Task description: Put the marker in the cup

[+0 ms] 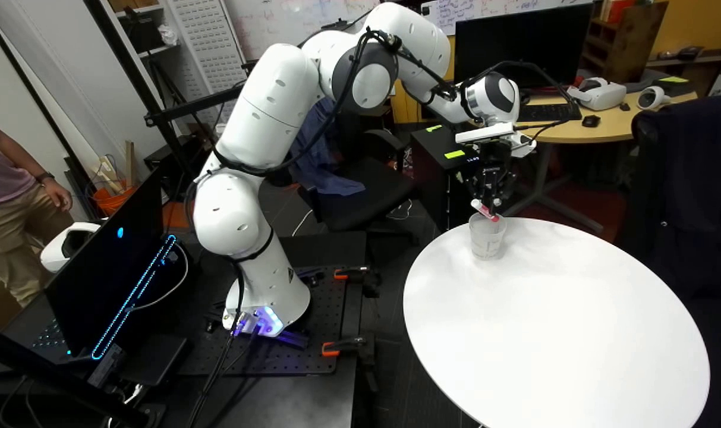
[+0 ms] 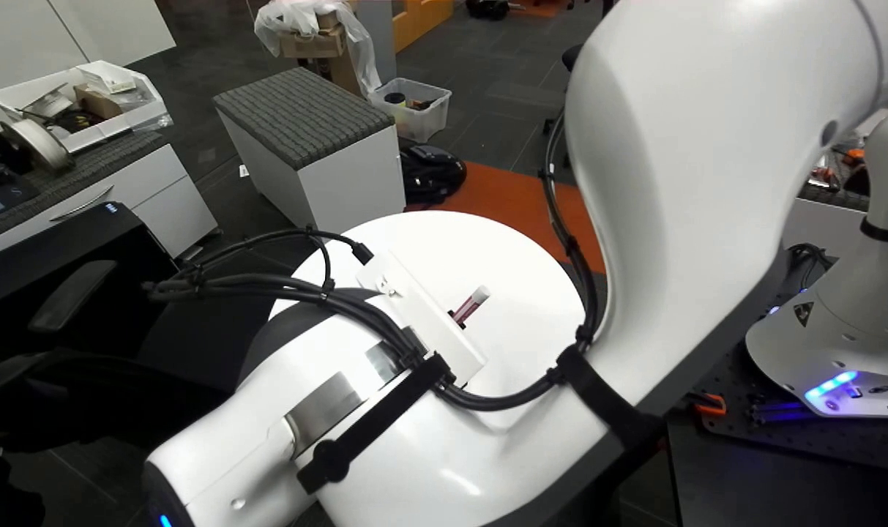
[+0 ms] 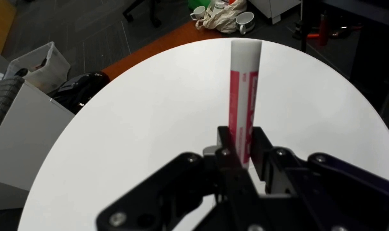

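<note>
The gripper point(image 3: 241, 141) squeezes the marker point(image 3: 244, 93) tight. In an exterior view, the marker tilts at the top of the cup point(image 1: 486, 242), far left on the table point(image 1: 556, 321). The marker is probably light, hard and slippery; pinch its middle.

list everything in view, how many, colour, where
table: 1, white, in every view
cup: 1, clear, on table
marker: 1, red and white, by cup's rim
desk: 1, tan, background
monitor: 1, black, on desk
keyboard: 1, black, on desk
mouse: 1, black, on desk
laptop: 1, black, in an exterior view
person: 1, mauve shirt, behind laptop
mugs: 2, whitish, beyond table
backpack: 1, black, beyond table
other clutter: uncounted, mixed, around room
gripper: 1, black, closed on marker
arm: 1, white, over table
</note>
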`<control>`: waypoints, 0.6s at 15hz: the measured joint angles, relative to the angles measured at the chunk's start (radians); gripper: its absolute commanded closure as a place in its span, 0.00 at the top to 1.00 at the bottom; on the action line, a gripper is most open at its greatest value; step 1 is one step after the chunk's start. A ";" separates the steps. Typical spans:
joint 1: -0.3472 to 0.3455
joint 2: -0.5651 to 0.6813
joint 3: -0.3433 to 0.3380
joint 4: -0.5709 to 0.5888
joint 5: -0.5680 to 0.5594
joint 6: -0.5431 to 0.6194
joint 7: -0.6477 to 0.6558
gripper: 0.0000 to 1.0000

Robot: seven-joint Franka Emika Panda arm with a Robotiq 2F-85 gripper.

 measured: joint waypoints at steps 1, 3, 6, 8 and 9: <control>0.000 0.010 0.001 0.010 0.000 0.000 -0.015 0.05; 0.002 0.031 0.005 0.033 0.001 0.000 -0.041 0.05; 0.008 0.065 0.008 0.068 0.004 -0.005 -0.080 0.05; 0.012 0.087 0.008 0.095 0.006 -0.013 -0.097 0.05; 0.013 0.099 0.008 0.108 0.008 -0.019 -0.105 0.05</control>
